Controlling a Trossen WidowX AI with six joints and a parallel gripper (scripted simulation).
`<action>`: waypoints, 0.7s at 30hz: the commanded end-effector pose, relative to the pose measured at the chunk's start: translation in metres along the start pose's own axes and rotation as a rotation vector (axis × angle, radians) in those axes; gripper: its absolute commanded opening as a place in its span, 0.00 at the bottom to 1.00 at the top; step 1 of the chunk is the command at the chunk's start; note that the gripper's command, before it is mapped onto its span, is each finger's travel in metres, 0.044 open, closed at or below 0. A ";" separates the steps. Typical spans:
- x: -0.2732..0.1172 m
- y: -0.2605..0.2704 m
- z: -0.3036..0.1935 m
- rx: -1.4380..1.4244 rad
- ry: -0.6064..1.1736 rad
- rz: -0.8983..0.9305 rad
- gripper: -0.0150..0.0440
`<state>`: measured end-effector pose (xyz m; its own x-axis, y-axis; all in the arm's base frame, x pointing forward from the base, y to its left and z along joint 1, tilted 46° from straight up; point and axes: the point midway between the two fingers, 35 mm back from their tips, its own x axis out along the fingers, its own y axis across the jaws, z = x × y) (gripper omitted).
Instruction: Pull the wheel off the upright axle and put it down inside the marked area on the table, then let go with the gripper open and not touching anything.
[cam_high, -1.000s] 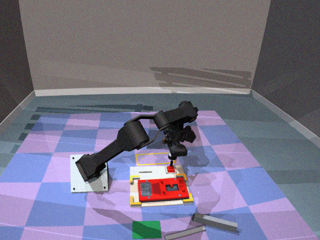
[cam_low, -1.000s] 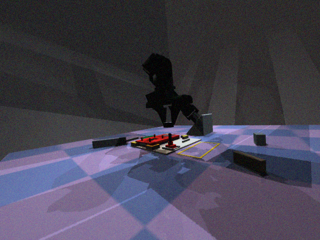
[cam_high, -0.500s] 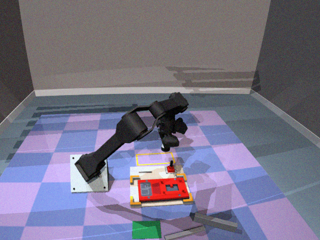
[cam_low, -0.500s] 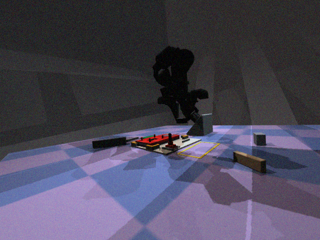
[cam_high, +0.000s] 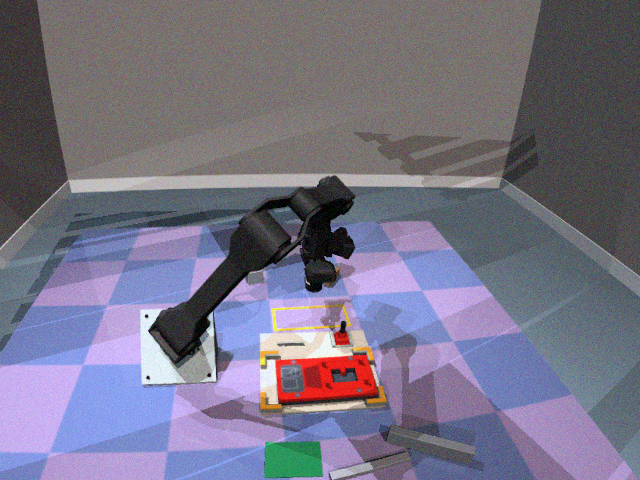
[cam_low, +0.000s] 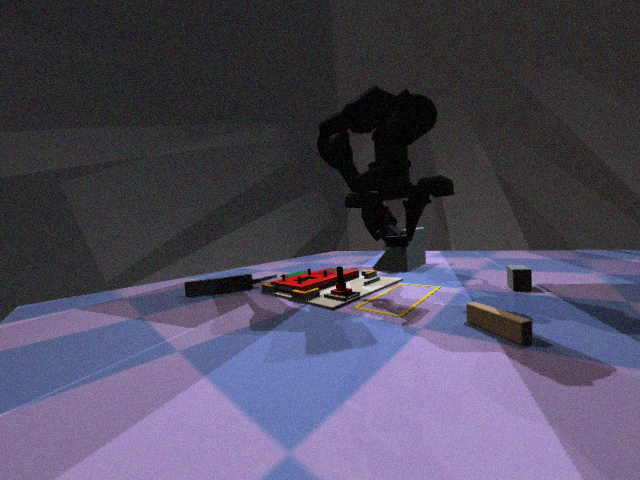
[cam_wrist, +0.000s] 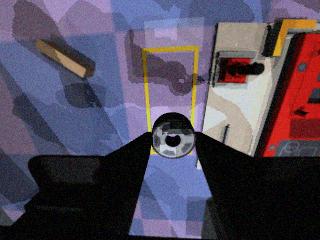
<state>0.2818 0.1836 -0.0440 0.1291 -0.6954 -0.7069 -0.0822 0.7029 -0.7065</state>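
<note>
The gripper (cam_wrist: 172, 142) is clamping the wheel (cam_wrist: 173, 139) between its two dark fingers, the jaws standing partly apart on the wheel's rim, and the wrist view is showing the wheel's grey hub face with its dark centre hole turned toward the camera. The wheel is hanging in the air above the table, off the upright axle (cam_high: 342, 327), which is standing bare on its small red base (cam_high: 341, 338) at the far corner of the pale board (cam_high: 310, 351). In the wrist view the wheel is overlapping the near edge of the yellow-outlined marked area (cam_wrist: 170, 49), while the top view is showing the gripper (cam_high: 317, 281) hovering just beyond that yellow rectangle (cam_high: 310, 317), on the side away from the board. The exterior view is showing the arm (cam_low: 385, 155) bending down with its fingertips well above the checkered surface. A red plate (cam_high: 325, 379) is lying on the board beside the axle, a wooden block (cam_low: 498, 322) is resting apart from the marked area, and a small grey cube (cam_low: 519, 277) is sitting further off.
</note>
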 end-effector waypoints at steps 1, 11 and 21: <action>0.011 0.000 -0.001 -0.003 0.003 -0.003 0.25; 0.057 0.001 0.001 -0.003 0.002 -0.002 0.25; 0.097 -0.001 -0.001 -0.002 0.002 -0.007 0.25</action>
<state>0.2915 0.1163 -0.1096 0.1134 -0.7017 -0.7034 -0.0820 0.6989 -0.7105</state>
